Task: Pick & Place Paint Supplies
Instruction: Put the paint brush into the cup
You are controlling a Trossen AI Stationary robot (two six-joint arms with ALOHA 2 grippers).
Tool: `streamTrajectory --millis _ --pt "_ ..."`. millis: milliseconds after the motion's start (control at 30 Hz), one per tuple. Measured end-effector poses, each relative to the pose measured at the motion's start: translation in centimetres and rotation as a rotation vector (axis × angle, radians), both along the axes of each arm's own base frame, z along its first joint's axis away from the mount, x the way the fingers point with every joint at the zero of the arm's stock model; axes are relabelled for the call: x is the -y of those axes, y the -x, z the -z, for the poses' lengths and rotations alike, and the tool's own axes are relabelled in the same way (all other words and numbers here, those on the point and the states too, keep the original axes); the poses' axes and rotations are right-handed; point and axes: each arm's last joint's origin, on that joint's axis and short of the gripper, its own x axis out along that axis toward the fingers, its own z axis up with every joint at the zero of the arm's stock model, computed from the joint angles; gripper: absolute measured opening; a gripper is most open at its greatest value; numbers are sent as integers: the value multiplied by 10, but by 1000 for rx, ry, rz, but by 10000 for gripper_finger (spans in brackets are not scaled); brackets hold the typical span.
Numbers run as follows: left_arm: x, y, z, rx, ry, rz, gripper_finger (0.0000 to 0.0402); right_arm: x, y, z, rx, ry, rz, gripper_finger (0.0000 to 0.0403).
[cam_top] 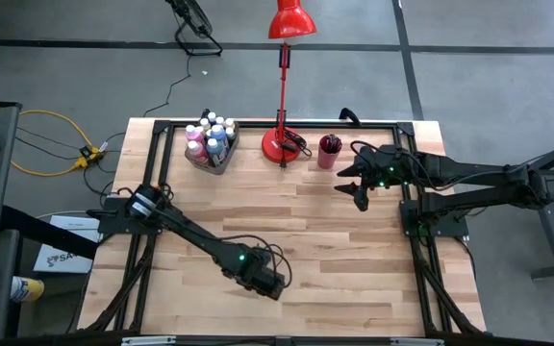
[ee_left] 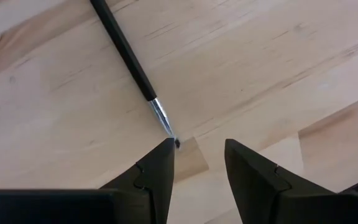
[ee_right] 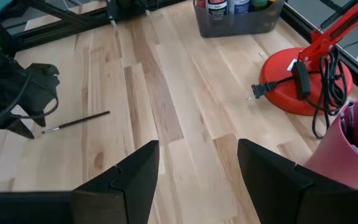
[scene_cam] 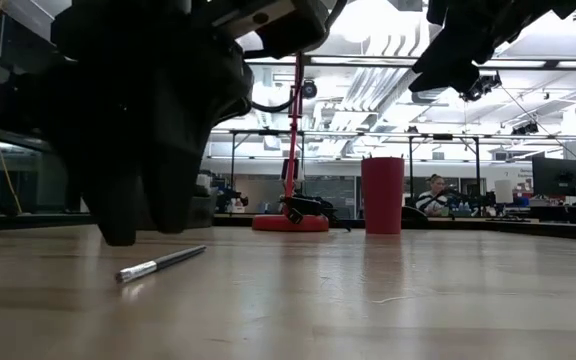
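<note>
got my left tool [ee_left: 197, 168] hanging unclenched right over the bristle end of the paintbrush [ee_left: 126, 55] lying flat on the near worktop [cam_top: 354, 250], lined up to straddle it, right tool [cam_top: 354, 187] idle and spread by the red cup [cam_top: 329, 151]

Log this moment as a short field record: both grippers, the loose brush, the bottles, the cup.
left gripper: open, low over the table's front middle, fingertips just short of the brush's bristle end, holding nothing
right gripper: open, empty, raised near the red cup
paintbrush: lying flat on the wooden table, not gripped
paint bottles: standing together in the grey bin, far left of the table
red cup: upright beside the red lamp, dark items inside
</note>
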Motion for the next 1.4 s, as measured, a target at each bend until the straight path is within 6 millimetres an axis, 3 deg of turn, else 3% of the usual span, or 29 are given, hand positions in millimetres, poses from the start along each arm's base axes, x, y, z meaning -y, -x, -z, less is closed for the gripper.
streamTrajectory --millis 867,1400 --pt "3 -2 19 -85 37 1 138 0 0 1 -6 -2 -2 212" --pt "4 -1 43 -187 33 17 133 0 0 1 -10 15 -10 212"
